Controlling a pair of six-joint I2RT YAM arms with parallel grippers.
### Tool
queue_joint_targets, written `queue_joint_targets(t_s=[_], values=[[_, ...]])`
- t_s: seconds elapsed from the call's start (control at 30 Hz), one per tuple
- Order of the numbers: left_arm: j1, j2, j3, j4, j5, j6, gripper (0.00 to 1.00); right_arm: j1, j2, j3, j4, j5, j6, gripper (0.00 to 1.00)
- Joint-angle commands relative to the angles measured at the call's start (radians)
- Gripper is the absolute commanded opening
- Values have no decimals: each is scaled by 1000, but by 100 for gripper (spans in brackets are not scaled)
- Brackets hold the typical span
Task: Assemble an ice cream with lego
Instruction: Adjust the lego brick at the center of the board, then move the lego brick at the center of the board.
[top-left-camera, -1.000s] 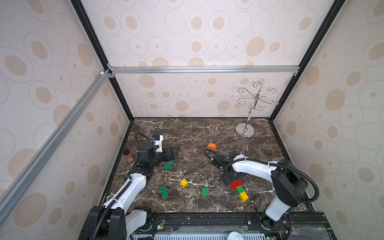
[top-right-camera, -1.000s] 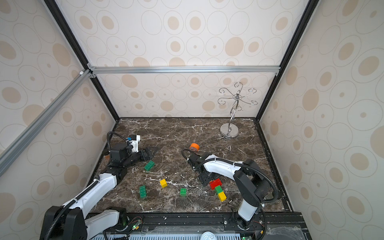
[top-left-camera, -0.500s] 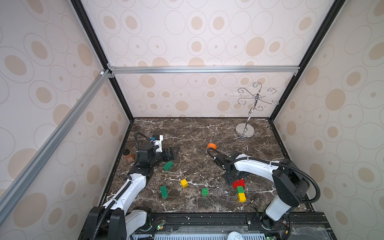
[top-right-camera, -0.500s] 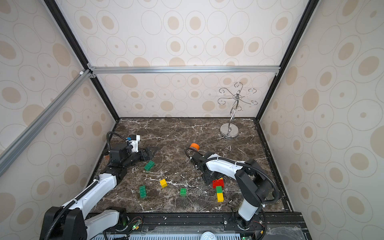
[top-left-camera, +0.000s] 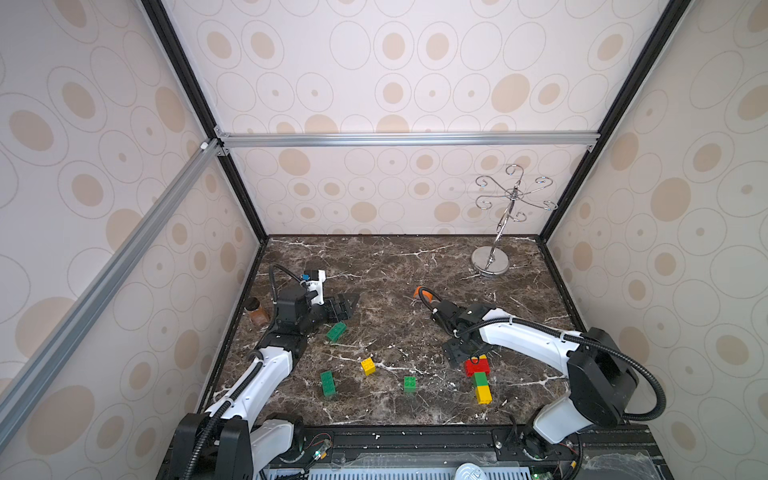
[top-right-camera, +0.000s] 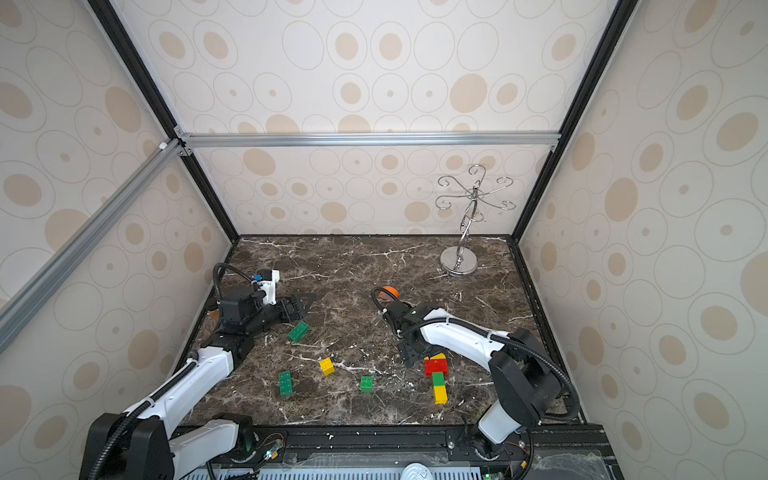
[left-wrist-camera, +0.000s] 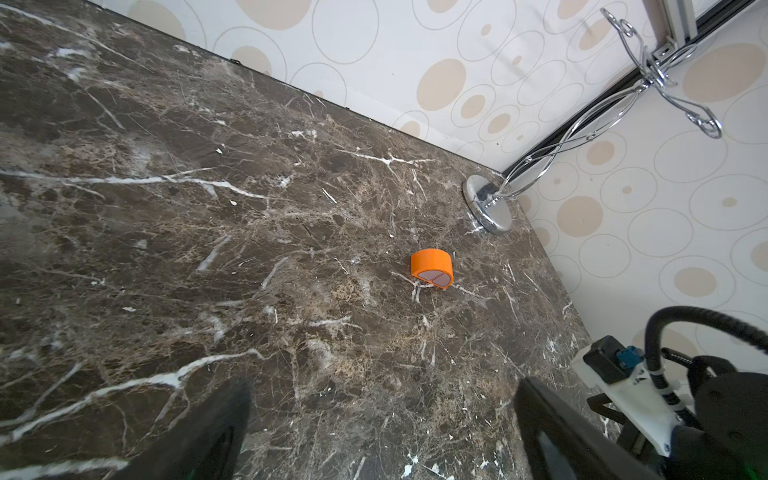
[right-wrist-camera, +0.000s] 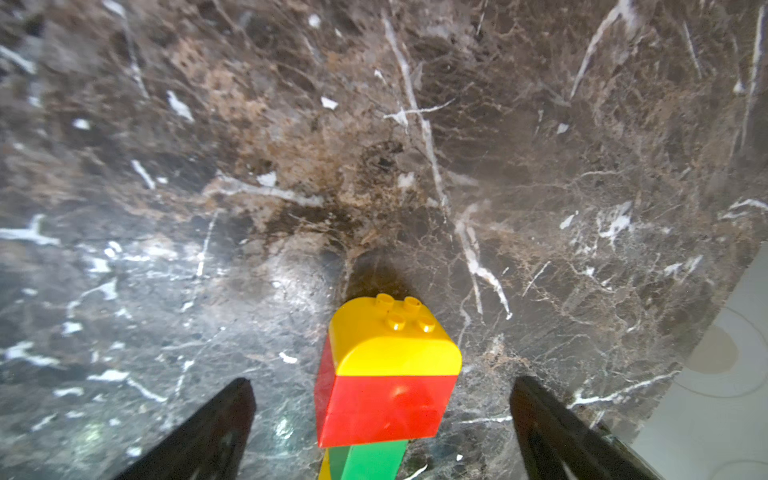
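From where I stand, the stack of chunky lego bricks (top-left-camera: 479, 378) lies flat on the dark marble surface (top-left-camera: 395, 266), front right. Its long axis runs front to back, with a yellow end nearest the front, then green, then red, and the yellow half-round dome (right-wrist-camera: 392, 336) pointing rearward. The right end effector (right-wrist-camera: 381, 380) is spread wide, straddling the red part without touching it. The left end effector (top-left-camera: 348, 304) is likewise released and empty.

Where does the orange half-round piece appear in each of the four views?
Both top views: orange dome mid-table, in front of the chrome stand.
Left wrist view: alone on the marble, near the stand's base.
Right wrist view: not in it.
Shared landmark: the stand's round base.
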Motion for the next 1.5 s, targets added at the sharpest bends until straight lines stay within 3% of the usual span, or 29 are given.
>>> queue_joint_targets(t_s=[0.0, 0.2, 0.37, 0.63, 0.83, 1.1, 1.47], values=[[6, -13, 10, -28, -26, 25, 100, 1, -44, 0, 25, -55, 4, 98], [-16, -35, 7, -130, -93, 50, 100, 1, -124, -18, 98, -154, 18, 99], [-22, -73, -16, -182, -124, 57, 100, 24, -189, -81, 247, -301, 141, 97], [-22, -84, -26, -184, -109, 54, 100, 223, -126, -91, 361, -272, 435, 81], [-22, -89, -27, -182, -98, 59, 100, 314, 19, -16, 330, -249, 528, 78], [-23, -102, -29, -189, -90, 59, 100, 336, 117, 39, 353, -297, 525, 67], [-23, -114, -30, -197, -102, 63, 100, 369, 169, 83, 235, -342, 530, 58]])
